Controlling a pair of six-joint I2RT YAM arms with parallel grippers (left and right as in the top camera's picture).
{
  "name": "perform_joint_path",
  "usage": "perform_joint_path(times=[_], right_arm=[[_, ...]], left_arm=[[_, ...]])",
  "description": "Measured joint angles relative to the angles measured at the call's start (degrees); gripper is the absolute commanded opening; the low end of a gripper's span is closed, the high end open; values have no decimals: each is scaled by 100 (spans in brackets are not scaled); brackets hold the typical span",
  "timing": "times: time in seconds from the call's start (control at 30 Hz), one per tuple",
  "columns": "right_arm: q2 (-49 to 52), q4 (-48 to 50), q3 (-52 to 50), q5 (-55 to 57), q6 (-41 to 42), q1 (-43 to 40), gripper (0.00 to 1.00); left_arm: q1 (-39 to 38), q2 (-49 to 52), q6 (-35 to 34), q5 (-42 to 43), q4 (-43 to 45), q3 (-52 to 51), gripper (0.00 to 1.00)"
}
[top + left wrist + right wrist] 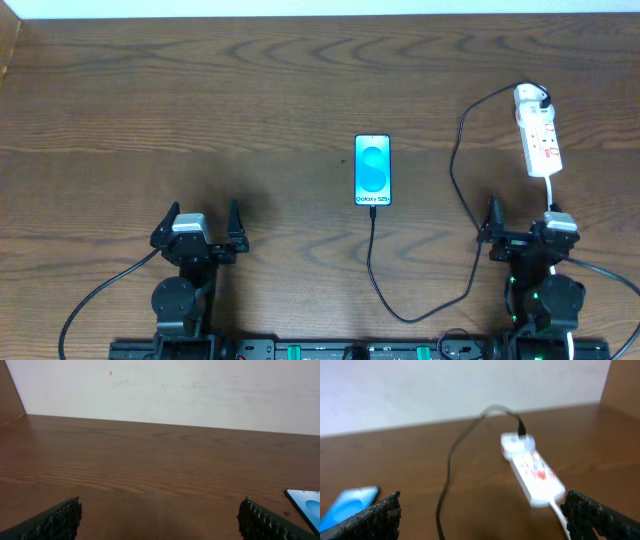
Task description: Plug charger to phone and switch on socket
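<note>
The phone [373,170] lies mid-table with its blue screen lit. The thin black charger cable [458,170] runs from the phone's near end, loops toward the front, and rises to a white plug [530,97] on the far end of the white socket strip [540,140] at the right. My left gripper [200,222] is open and empty at the front left; the phone's corner [305,502] shows at its right. My right gripper [520,225] is open and empty, just in front of the socket [532,470]. The cable [445,480] and phone [347,505] show in the right wrist view.
The socket's white cord [551,190] runs from the strip toward my right gripper. A white wall [165,390] stands behind the table's far edge. Thicker black robot cables [100,290] trail at the front left and right.
</note>
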Motion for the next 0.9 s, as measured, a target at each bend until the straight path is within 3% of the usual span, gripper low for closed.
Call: perform_joint_path(times=[0.9], right_arm=[[-157,-2,2,15,0,50,99]], left_arm=[[0,0,0,2,0,0,100]])
